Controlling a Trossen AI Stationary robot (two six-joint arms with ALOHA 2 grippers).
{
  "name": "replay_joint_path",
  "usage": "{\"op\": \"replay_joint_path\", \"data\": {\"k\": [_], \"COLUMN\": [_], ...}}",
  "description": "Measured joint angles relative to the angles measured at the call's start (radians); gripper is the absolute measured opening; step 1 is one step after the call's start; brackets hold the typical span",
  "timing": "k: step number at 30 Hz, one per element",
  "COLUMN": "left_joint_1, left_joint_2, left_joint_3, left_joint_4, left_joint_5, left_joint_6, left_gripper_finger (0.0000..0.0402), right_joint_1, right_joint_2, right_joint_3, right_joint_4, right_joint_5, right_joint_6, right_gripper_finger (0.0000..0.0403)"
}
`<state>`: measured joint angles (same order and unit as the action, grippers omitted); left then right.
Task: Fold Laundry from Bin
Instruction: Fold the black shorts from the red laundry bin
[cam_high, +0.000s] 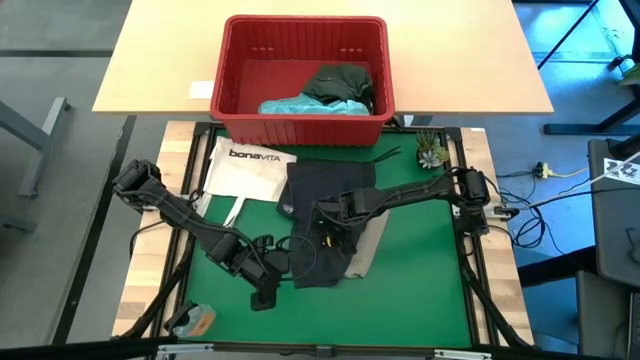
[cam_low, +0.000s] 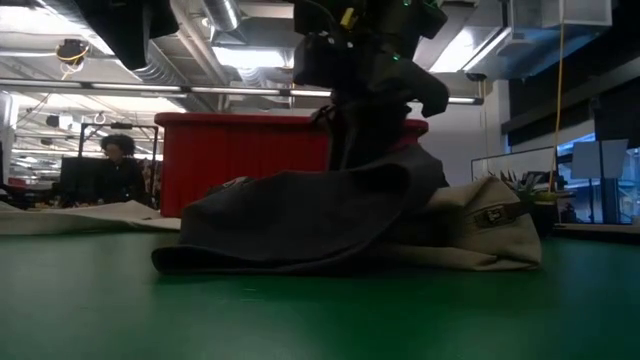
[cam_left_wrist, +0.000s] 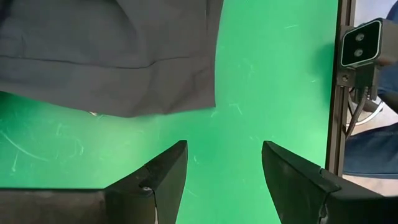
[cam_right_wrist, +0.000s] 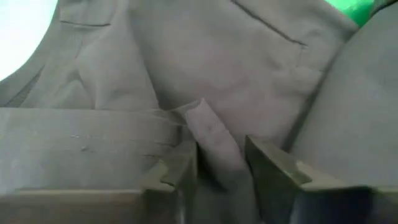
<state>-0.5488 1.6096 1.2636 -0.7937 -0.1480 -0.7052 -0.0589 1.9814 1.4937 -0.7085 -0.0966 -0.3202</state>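
From my seat, the khaki-tan cloth garment lies mostly buried under the dark grey soft garment; I see only a strip along its right edge. The right gripper pinches a grey fold, but how much cloth sits between the fingers I cannot tell. The red slotted plastic bin is half hidden behind that heap in the low view. A person at far left has dark curly hair.

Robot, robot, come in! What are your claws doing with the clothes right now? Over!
Right gripper pinching a fold of dark grey garment. Left gripper open, empty, over green mat. Nothing in the way. Over.
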Motion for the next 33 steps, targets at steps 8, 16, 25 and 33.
{"op": "replay_joint_path", "data": {"k": [8, 16, 25, 33], "left_joint_1": [0.000, -0.004, -0.047, -0.063], "left_joint_2": [0.000, 0.000, 0.068, 0.218], "left_joint_3": [0.000, 0.000, 0.000, 0.000], "left_joint_4": [0.000, 0.012, 0.147, 0.243], "left_joint_5": [-0.027, -0.121, -0.251, -0.297], "left_joint_6": [0.000, 0.000, 0.009, 0.036], "left_gripper_finger": [0.0200, 0.0200, 0.0200, 0.0200], "right_joint_1": [0.000, 0.020, 0.131, 0.258], "right_joint_2": [-0.008, -0.082, -0.149, -0.150], "right_joint_3": [-0.001, -0.001, -0.001, -0.001], "right_joint_4": [-0.011, -0.083, -0.137, -0.254], "right_joint_5": [-0.001, 0.008, 0.029, 0.136], "right_joint_6": [0.000, 0.033, 0.105, 0.208], "right_gripper_finger": [0.0039, 0.0016, 0.0004, 0.0012]}}
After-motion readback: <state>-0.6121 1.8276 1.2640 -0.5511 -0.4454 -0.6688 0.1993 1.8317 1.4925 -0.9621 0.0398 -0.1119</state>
